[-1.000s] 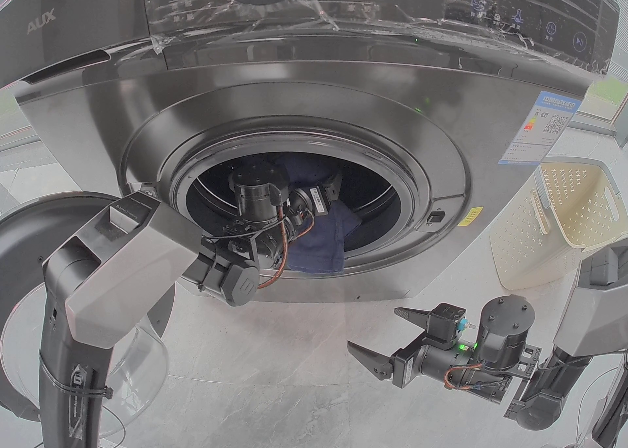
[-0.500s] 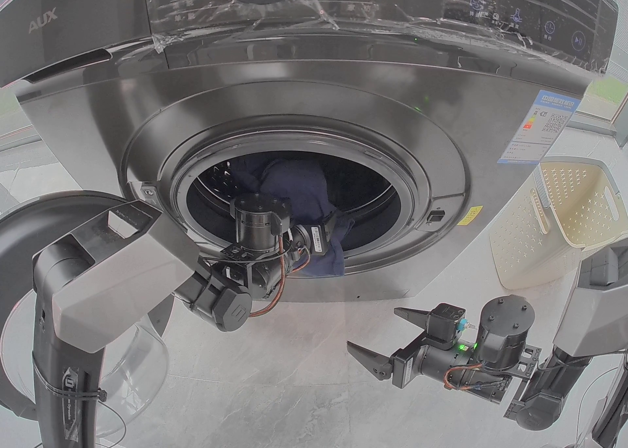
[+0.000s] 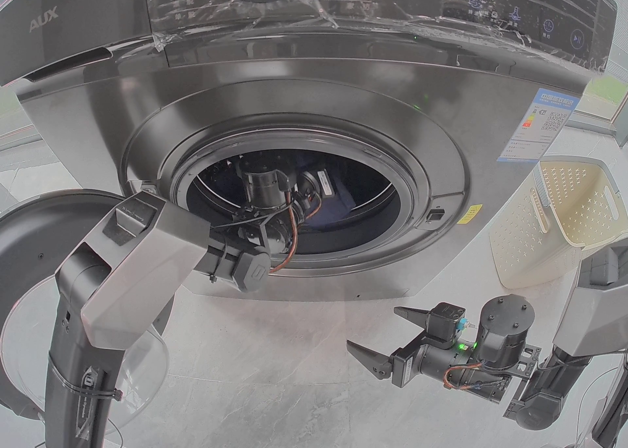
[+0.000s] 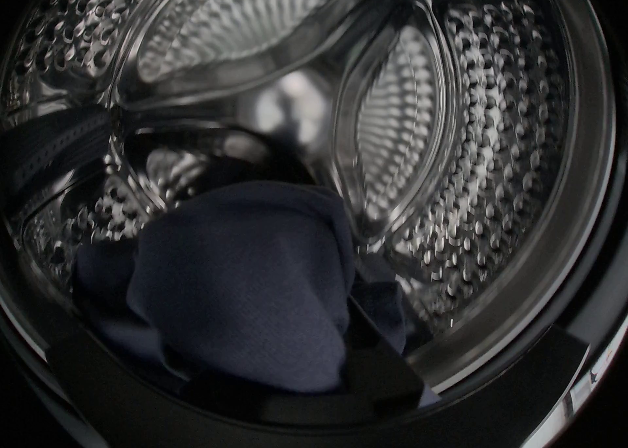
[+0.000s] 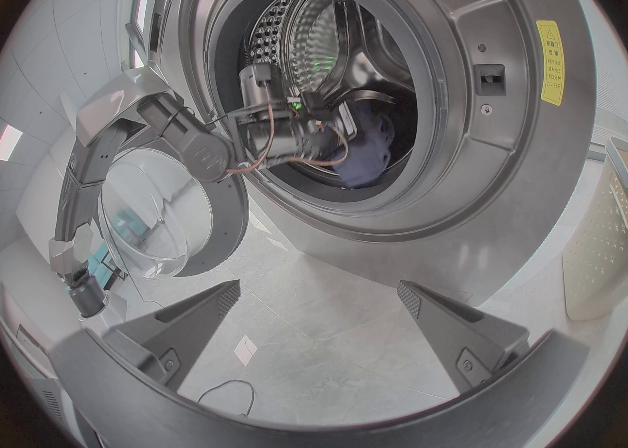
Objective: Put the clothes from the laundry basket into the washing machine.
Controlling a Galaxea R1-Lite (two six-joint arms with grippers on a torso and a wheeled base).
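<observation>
- Dark blue garment (image 4: 248, 286): lodged low inside drum (image 4: 497, 142) of washing machine (image 3: 425, 142), near opening rim (image 3: 356, 259).
- Left gripper (image 3: 325, 184): placed inside drum, against garment. Jaws nearly closed, most likely gripping cloth.
- Right gripper (image 3: 374, 328): jaws spread, nothing held. Parked low over floor (image 3: 294, 364) before machine.
- Laundry basket (image 3: 569, 207): standing upright, at robot's right of machine.
- Risks judged:
  - Garment dragged out over rim if snagged at withdrawal.
  - Wrist cable (image 3: 291, 243) caught on rim.
  - Hem trapped once door (image 3: 39, 240) is shut.
</observation>
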